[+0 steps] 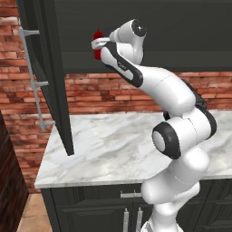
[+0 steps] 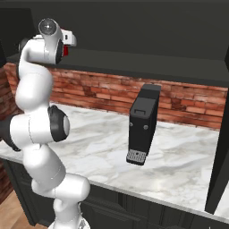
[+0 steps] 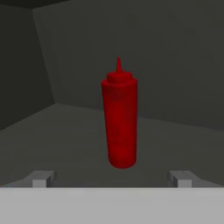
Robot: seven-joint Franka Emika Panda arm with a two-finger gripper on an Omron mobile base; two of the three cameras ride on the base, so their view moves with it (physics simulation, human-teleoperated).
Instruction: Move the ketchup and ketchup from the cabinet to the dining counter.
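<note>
Plain bright-red ketchup bottle w/ tapered nozzle [image 3: 119, 120] standing upright on dark shelf floor inside black upper cabinet [image 3: 175, 65], door swung open at left. White arm's two-finger gripper [image 3: 112, 178] raised to cabinet opening, aimed straight at bottle; jaws spread wide, nothing held, bottle centred between the fingertips [image 3: 43, 178] but apart from them. Below: white-grey veined marble worktop [image 1: 113, 145], red brick wall [image 1: 113, 93], black boxy coffee machine [image 2: 143, 125] on marble.

The bright red ketchup bottle [image 3: 119, 120] with a tapered tip stands upright on the dark shelf inside the open black cabinet [image 1: 50, 77].
</note>
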